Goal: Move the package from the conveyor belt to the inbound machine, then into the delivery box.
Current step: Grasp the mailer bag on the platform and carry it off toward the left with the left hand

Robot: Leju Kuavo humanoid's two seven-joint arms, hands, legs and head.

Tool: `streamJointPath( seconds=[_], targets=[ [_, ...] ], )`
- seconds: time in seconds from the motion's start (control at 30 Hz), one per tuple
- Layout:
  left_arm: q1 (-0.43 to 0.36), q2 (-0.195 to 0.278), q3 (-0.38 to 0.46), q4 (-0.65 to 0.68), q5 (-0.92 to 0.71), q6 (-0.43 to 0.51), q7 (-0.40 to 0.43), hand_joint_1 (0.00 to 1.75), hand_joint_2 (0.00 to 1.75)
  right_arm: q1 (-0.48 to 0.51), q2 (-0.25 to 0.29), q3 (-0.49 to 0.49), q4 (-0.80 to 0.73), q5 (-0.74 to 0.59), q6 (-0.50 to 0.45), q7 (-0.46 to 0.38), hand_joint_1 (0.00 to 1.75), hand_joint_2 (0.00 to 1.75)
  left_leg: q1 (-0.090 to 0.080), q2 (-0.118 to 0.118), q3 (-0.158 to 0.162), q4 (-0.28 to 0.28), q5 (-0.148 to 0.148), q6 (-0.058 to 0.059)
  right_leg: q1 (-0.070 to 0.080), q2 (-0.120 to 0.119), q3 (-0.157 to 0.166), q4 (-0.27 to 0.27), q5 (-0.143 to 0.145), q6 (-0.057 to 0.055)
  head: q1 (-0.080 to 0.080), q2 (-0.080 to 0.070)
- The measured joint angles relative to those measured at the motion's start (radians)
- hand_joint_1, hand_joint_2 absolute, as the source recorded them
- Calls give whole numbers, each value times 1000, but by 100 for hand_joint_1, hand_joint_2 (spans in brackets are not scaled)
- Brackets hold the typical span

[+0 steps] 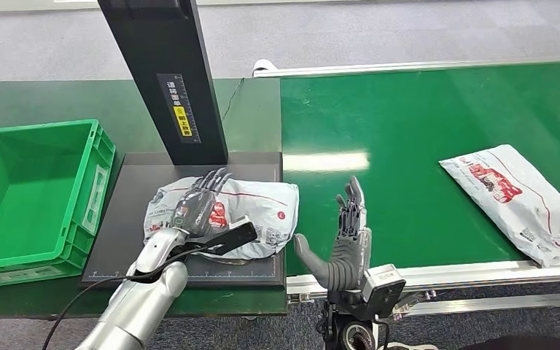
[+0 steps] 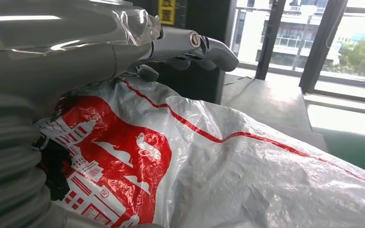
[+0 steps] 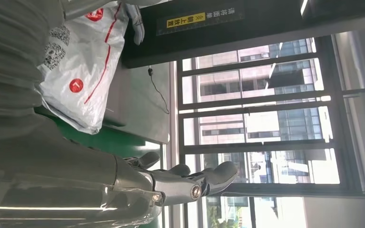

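Grey-white plastic film, printed in red, makes up the package [image 1: 222,211], a soft, crinkled mailer bag lying on the dark platform [image 1: 109,240] of the inbound machine, at the foot of its black post [image 1: 168,73]. The left hand [image 1: 198,204] rests on top of the bag, palm down, fingers stretched across the bulging middle toward the post. From the left wrist view the fingers [image 2: 204,45] reach past the bag's crest rather than curling under it, so whether the hand actually grips the bag or only presses on it cannot be told.

The right hand [image 1: 346,240] hovers just beside the bag's near edge, over the green conveyor belt [image 1: 423,131], upright with fingers apart and thumb out, holding nothing.

To the far side of the left hand, past the platform edge, stands the green delivery box [image 1: 98,157], with nothing visible inside. Well beyond the right hand, a second package [image 1: 518,197] of the same kind lies flat on the belt.

The bag will probably handle as light, limp and slippery: the film is glossy and wrinkled, and it would likely sag either side of any hold. A sound place to take it seems to be the puffy centre, bunching the film, or with one hand under each side.
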Motion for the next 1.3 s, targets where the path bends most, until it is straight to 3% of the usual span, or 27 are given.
streamJointPath(
  seconds=[0.03,0.13,0.17,0.27,0.77,1.07,1.3],
  targets=[
    [-13,-5,-4,20,0,0,-1,24,175,1,0,0,0,0,-3,0,0,175,0,0,0,0,0,0,0,0,0,0,0,0,0,0],
    [-39,-16,-13,67,-1,0,-3,127,175,4,0,0,0,0,-9,-1,0,175,0,0,0,0,0,0,0,0,0,0,0,0,0,0],
    [-44,-19,-15,79,-3,-1,-3,152,175,6,0,0,0,0,-9,-1,0,175,0,0,0,0,0,0,0,0,0,0,0,0,0,0],
    [-60,-21,-27,113,-10,-10,-3,168,175,9,0,-1,-1,-2,-10,-2,0,175,0,0,0,0,0,0,0,0,0,0,0,0,0,0],
    [-108,-13,-90,177,-58,-32,25,175,175,20,0,-6,-17,-10,-10,-1,0,175,0,0,1,0,0,0,0,0,0,0,0,0,0,0],
    [-87,-21,-68,140,23,120,11,175,175,40,0,-6,-63,-6,-12,19,0,175,0,0,0,0,0,0,0,0,0,0,0,0,0,0],
    [-51,-9,28,-44,183,306,-74,175,175,41,0,-2,-64,-11,-35,19,0,175,0,0,0,0,0,0,0,0,0,0,0,0,0,0]
  ],
)
